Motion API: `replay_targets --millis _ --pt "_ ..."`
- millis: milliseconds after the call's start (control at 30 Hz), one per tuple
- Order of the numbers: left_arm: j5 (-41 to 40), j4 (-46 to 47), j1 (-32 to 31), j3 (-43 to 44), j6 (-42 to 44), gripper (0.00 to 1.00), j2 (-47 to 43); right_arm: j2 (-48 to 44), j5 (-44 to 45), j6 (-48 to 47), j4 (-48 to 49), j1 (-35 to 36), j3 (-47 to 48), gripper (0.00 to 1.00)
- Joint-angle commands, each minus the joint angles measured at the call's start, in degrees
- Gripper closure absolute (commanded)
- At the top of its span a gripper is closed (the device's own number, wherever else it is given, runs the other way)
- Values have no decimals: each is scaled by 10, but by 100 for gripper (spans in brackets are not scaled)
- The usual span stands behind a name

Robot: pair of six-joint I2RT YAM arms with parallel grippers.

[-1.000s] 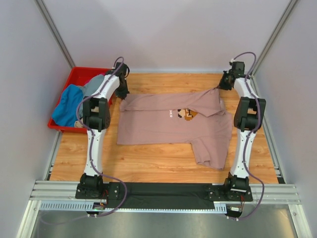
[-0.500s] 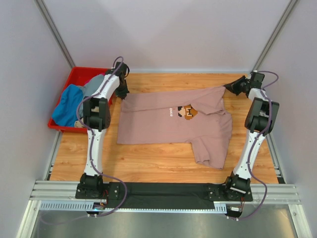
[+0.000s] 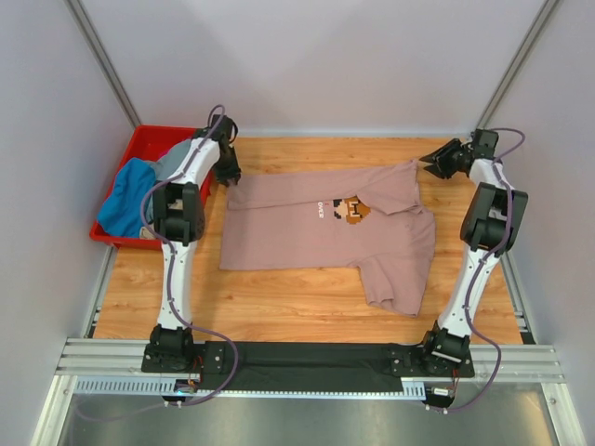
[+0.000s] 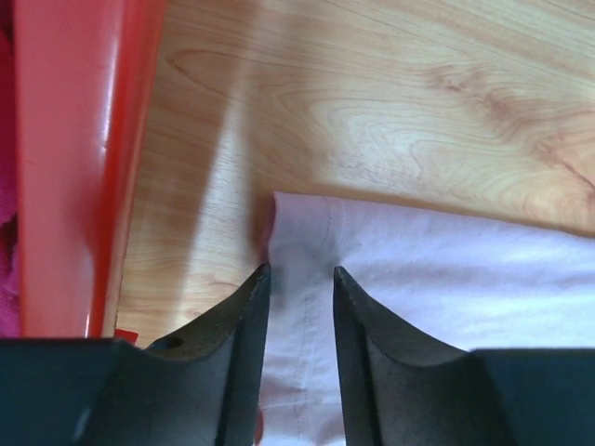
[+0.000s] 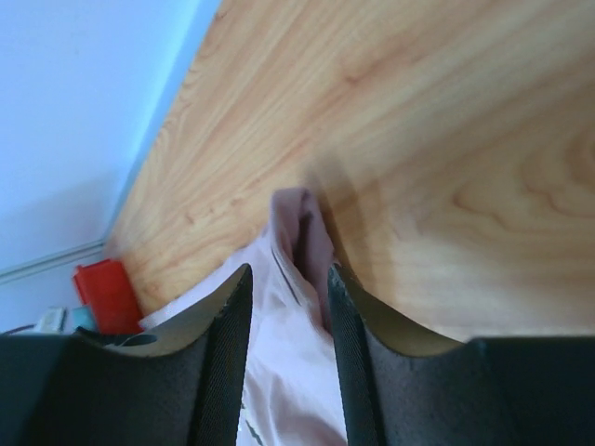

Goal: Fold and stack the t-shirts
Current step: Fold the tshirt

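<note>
The dusty-pink t-shirt (image 3: 297,237) lies spread on the worktop (image 3: 279,297). The left jaws are opening around its corner beside the red crate (image 3: 147,139), and the right jaws are opening at the corner farthest from the crate.

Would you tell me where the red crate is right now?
In the top view, the crate sits at the table's far-left corner, beside the left tool.

I see the dusty-pink t-shirt (image 3: 307,237) spread print-up on the wooden surface (image 3: 279,302), with one sleeve trailing toward the near edge. My left end effector (image 3: 228,178) meets its far-left corner and my right end effector (image 3: 426,163) its far-right corner. The red crate (image 3: 139,139) holds a blue shirt (image 3: 125,200) and a grey shirt (image 3: 177,160).
</note>
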Motion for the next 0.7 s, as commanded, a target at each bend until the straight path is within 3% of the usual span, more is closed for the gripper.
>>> replay_targets --millis 0,200,400,667 --pt "45 0 3 30 -12 59 -61 -97 79 -94 -124 4 6 60" --pt "54 -14 -1 6 -17 56 -105 -173 153 -162 -238 8 -86 61" --pt "-5 -73 -12 -34 9 58 -122 -227 185 -153 -258 9 -191 65" --pt "-3 -81 -23 -101 36 58 -149 -251 242 -137 -279 25 -229 65"
